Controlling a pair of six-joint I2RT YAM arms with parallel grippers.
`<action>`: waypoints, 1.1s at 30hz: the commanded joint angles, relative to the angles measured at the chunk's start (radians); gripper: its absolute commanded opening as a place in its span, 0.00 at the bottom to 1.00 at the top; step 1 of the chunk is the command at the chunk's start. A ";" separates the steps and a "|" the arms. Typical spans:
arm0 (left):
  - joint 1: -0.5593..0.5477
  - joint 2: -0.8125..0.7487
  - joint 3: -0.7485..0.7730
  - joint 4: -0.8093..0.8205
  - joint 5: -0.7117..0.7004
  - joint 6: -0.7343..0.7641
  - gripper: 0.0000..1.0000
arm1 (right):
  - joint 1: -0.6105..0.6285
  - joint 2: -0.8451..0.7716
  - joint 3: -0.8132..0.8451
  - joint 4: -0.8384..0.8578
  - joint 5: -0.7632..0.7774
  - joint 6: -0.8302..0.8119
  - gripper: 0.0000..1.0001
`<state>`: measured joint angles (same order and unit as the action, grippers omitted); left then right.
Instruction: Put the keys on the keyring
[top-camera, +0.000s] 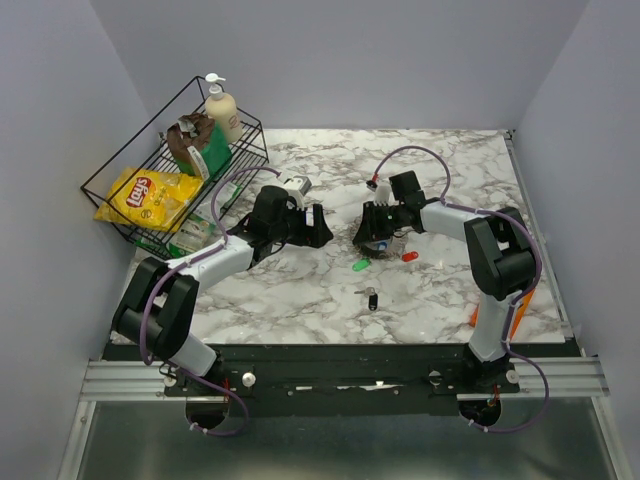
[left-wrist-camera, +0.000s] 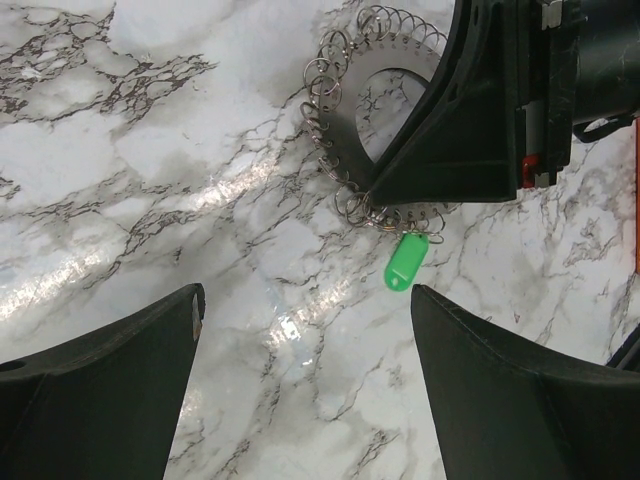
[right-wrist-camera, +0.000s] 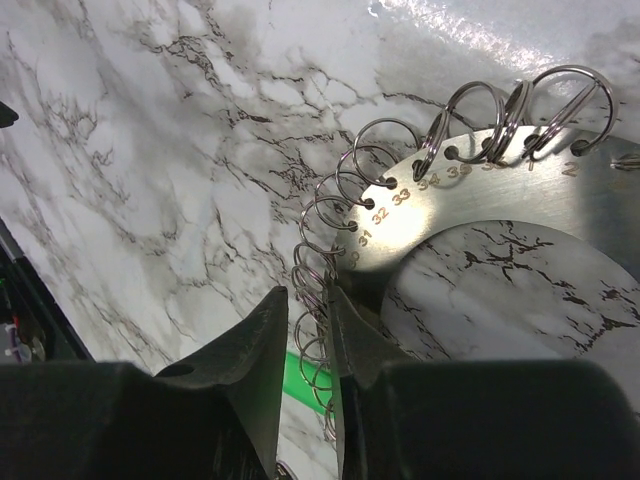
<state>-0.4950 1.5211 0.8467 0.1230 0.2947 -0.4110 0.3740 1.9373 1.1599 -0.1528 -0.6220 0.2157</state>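
Observation:
The keyring (left-wrist-camera: 345, 120) is a flat silvery hoop edged with many small wire loops, lying on the marble table. My right gripper (right-wrist-camera: 308, 296) is closing on its looped edge, near the numbers on the plate (right-wrist-camera: 480, 200). It also shows in the top view (top-camera: 378, 236). A green key (left-wrist-camera: 405, 260) lies just beside the ring; it also shows in the top view (top-camera: 361, 265) and behind the right gripper's fingers (right-wrist-camera: 298, 375). A red key (top-camera: 409, 257) and a black key (top-camera: 372, 298) lie loose nearby. My left gripper (left-wrist-camera: 305, 296) is open and empty, facing the ring from the left (top-camera: 312, 226).
A black wire basket (top-camera: 110, 185) at the back left holds a yellow chips bag (top-camera: 150, 195), a brown bag and a soap bottle (top-camera: 222, 108). A flat orange piece (top-camera: 520, 305) lies by the right arm's base. The table's near edge is a black rail.

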 joint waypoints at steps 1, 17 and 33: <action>-0.004 -0.030 -0.012 -0.017 -0.025 0.012 0.93 | 0.006 -0.008 -0.008 -0.031 -0.013 -0.016 0.29; -0.004 -0.036 -0.020 -0.019 -0.028 0.014 0.93 | 0.006 -0.053 -0.015 -0.053 0.013 -0.029 0.01; -0.027 -0.032 -0.029 -0.006 0.017 0.011 0.93 | 0.005 -0.081 -0.042 -0.051 0.028 -0.032 0.34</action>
<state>-0.5003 1.5089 0.8276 0.1207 0.2882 -0.4103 0.3740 1.8576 1.1336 -0.1856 -0.6098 0.1905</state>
